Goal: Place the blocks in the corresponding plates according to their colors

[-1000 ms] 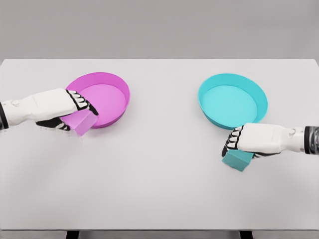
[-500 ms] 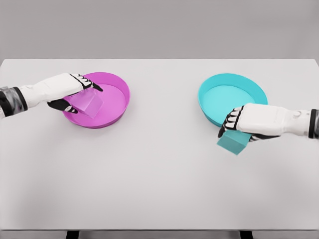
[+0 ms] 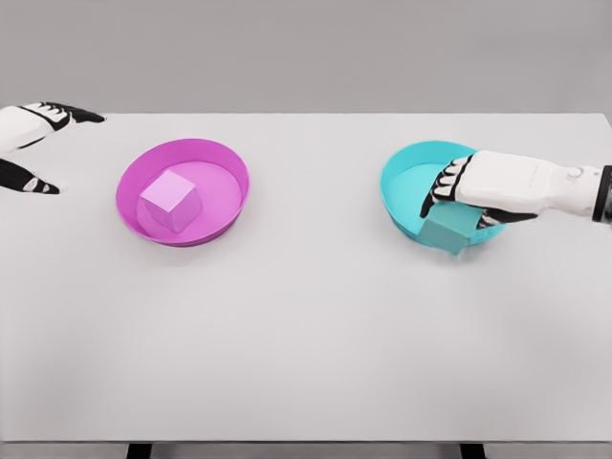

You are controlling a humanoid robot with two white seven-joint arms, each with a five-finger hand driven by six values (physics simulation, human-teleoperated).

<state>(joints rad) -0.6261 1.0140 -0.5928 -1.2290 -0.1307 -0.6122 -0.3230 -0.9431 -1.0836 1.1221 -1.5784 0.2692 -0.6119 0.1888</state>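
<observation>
A white counter (image 3: 306, 325) carries two round plates with raised rims, one toward its left end and one toward its right end, both nearer the far edge than the near edge. The magenta plate (image 3: 222, 164) on the left holds a pink block (image 3: 169, 199), which sits inside the rim, a little left of the plate's middle, with nothing touching it. The left hand (image 3: 29, 143) is well apart from that plate, out at the far left corner of the counter, partly cut off by the picture's edge; its dark-tipped fingers (image 3: 81, 115) are spread and hold nothing. On the right, the cyan plate (image 3: 406, 172) has the right hand (image 3: 478, 186) reaching across it from the counter's right edge, the white forearm lying over the plate's right side. This hand is closed around a teal block (image 3: 447, 229), with the fingers draped over the block's top and left face. The block is tilted and sits at the plate's near rim, overlapping it; whether it rests on the rim or is held just above it cannot be told. The plate's far and left inner wall shows bare beyond the hand.
</observation>
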